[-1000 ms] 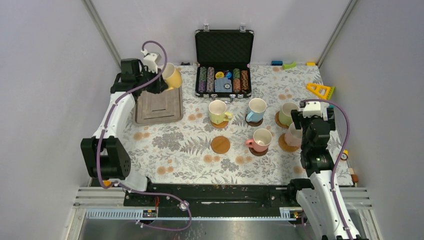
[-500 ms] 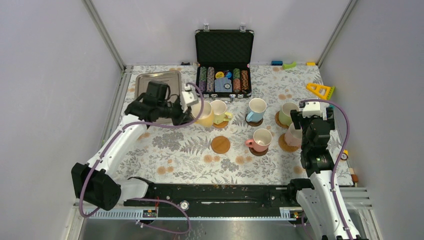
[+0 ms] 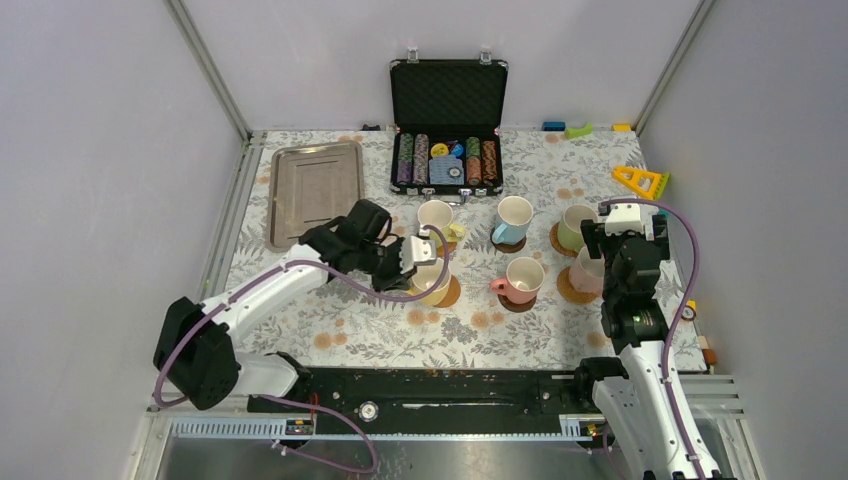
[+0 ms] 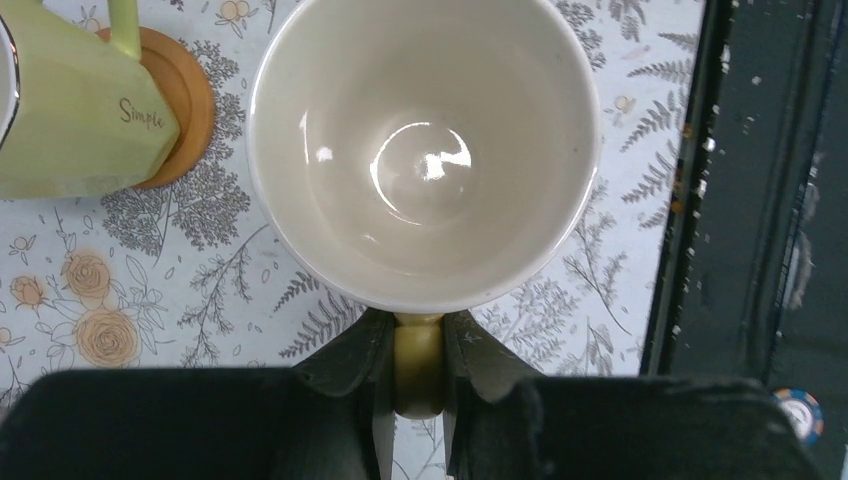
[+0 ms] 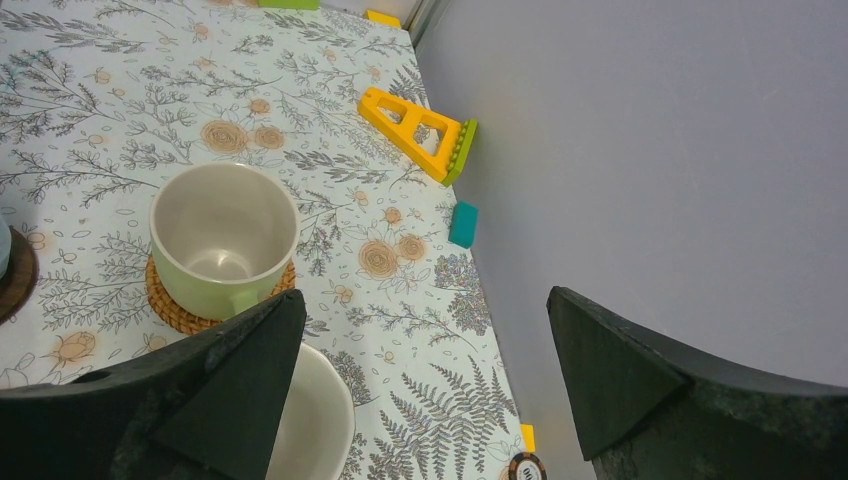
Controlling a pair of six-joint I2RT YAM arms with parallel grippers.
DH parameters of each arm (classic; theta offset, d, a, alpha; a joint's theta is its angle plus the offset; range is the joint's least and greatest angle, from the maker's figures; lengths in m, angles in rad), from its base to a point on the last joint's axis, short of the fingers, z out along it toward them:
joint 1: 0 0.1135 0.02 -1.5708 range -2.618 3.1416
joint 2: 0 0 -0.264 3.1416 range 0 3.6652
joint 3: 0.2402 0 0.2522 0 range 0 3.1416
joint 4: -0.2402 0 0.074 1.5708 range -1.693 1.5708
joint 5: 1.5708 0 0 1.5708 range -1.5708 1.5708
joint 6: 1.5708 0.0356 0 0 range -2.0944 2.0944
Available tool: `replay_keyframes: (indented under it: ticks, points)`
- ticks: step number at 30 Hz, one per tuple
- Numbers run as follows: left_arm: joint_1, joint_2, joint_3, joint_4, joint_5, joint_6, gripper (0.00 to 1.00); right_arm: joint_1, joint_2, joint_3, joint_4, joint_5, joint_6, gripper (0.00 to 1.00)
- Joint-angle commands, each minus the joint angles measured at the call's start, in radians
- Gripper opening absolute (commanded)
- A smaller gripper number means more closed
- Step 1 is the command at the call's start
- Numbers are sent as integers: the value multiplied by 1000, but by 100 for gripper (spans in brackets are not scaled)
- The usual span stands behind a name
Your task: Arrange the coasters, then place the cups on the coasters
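My left gripper [image 3: 414, 262] is shut on the handle of a yellow cup [image 3: 431, 281] with a cream inside, held upright over the tan coaster [image 3: 451, 294] at front centre. From the wrist, the handle [image 4: 420, 362] sits pinched between both fingers and the cup [image 4: 424, 150] hides that coaster; I cannot tell whether they touch. Cups on coasters: yellow-green [image 3: 436, 219], light blue [image 3: 513, 217], pink [image 3: 523, 277], pale green [image 3: 575, 225]. My right gripper [image 3: 620, 242] hangs open above a pale cup [image 3: 587, 270], nothing between its fingers [image 5: 240, 385].
A silver tray [image 3: 317, 190] lies at back left. An open black case of poker chips [image 3: 447, 158] stands at the back. A yellow triangular toy [image 5: 415, 130] and a teal block [image 5: 462, 223] lie by the right wall, with a loose chip [image 5: 525, 468] near it.
My left arm has swung the yellow cup from the back left near the tray, across the table, to the tan coaster at front centre. The right arm has not moved.
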Motion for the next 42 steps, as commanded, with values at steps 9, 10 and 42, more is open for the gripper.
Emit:
replay_keyframes:
  ticks: [9, 10, 42]
  points:
    - [-55, 76, -80, 463, -147, -207, 0, -8, -1, 8, 13, -12, 11, 100]
    - [-54, 79, -86, 482, -151, -215, 0, -6, 0, 7, 13, -13, 10, 100]
    - [-94, 132, -147, 487, -140, -219, 16, -6, 0, 6, 14, -17, 10, 100]
